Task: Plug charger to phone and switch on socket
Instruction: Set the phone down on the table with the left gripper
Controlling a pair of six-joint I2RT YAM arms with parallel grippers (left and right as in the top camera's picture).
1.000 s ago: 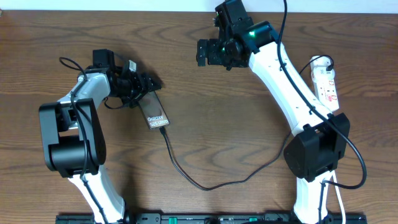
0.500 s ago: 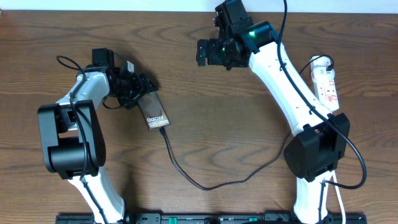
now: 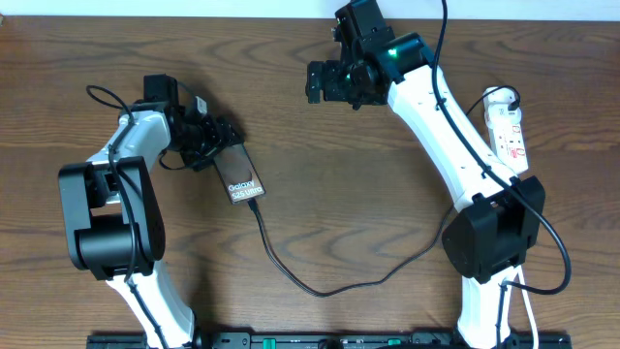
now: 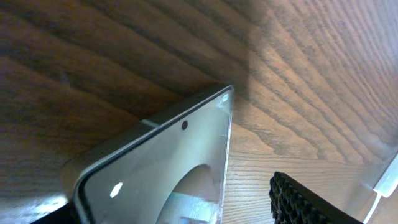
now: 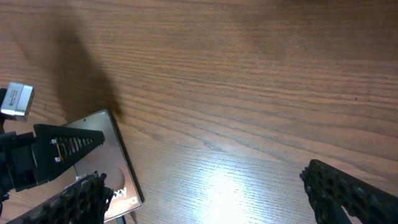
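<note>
The phone (image 3: 242, 177) lies flat on the wooden table with its lettered end toward the front. The charger (image 3: 291, 276), a thin black cable, has its plug tip at the phone's front end and runs down and right across the table. My left gripper (image 3: 220, 136) is open and straddles the phone's far end. In the left wrist view the phone (image 4: 155, 168) sits between the fingers, with a gap to the right finger. My right gripper (image 3: 327, 82) is open and empty above bare table at the back centre. In the right wrist view (image 5: 211, 193) it looks down on the phone (image 5: 102, 149). The socket (image 3: 510, 131) lies at the right edge.
The right arm's white links (image 3: 455, 145) slant between the table's middle and the socket. The socket's white cord (image 3: 528, 310) runs down by the right arm's base. The left arm's base (image 3: 213, 344) stands left of the phone.
My left gripper has drawn back slightly to the left along the phone's far end. The phone, the cable and the right arm have not moved.
</note>
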